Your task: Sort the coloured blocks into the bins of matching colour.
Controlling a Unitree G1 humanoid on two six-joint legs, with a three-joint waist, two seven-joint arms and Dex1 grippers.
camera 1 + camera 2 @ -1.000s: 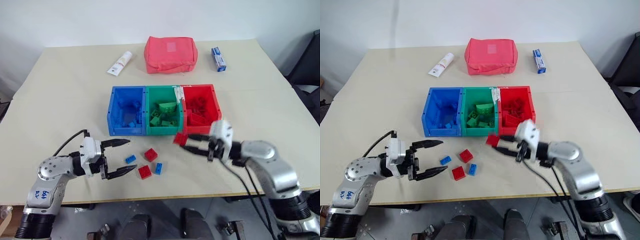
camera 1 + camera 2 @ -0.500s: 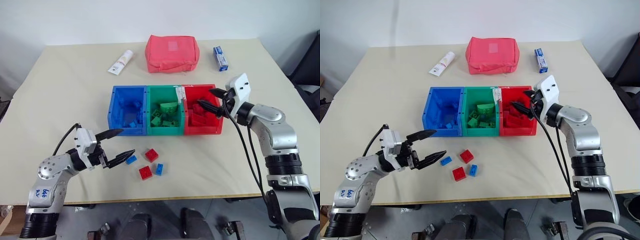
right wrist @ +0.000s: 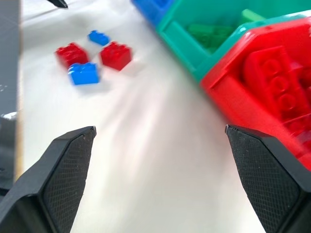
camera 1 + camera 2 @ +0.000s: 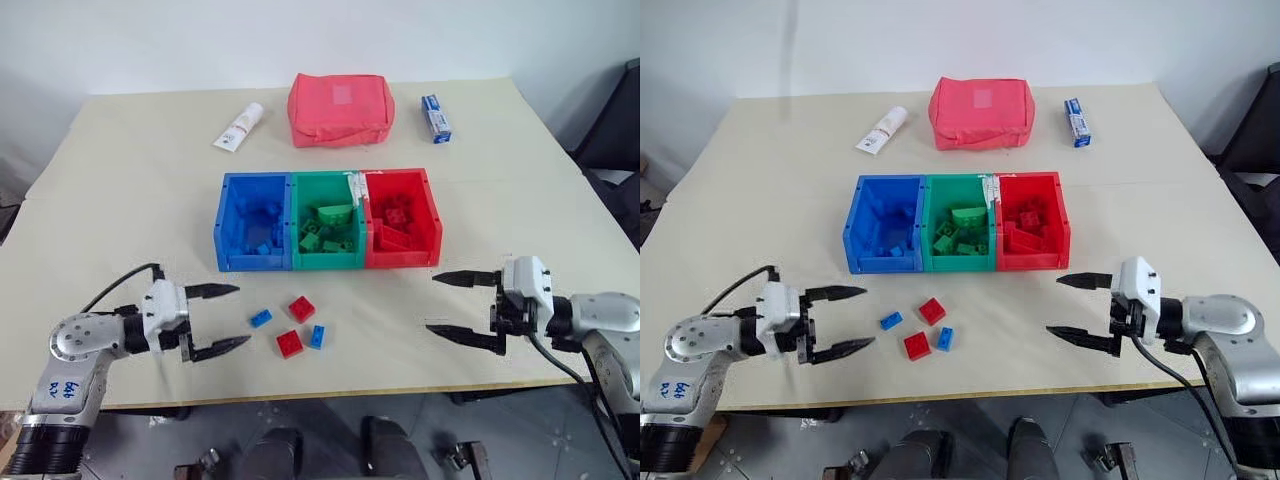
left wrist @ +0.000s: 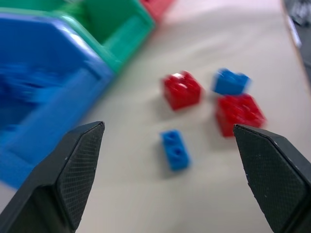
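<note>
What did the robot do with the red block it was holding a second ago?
The right gripper carried it over the red bin, let it go there, then pulled back toward the table's near edge, open and empty. The left gripper stayed open near the four loose blocks, which did not move.

Left arm low at near-left table edge, forearm reaching inward toward centre. Left gripper (image 4: 214, 320) roughly level, black fingers (image 4: 213, 291) spread wide, tips pointing toward centre, nothing between them. Cable loops from left wrist.

Right arm low at near-right table edge, forearm reaching inward. Right gripper (image 4: 452, 306) roughly level, fingers (image 4: 458, 279) spread wide, tips pointing toward centre, empty. Cable trails below right wrist.

Both grippers hover above tabletop, well apart.
</note>
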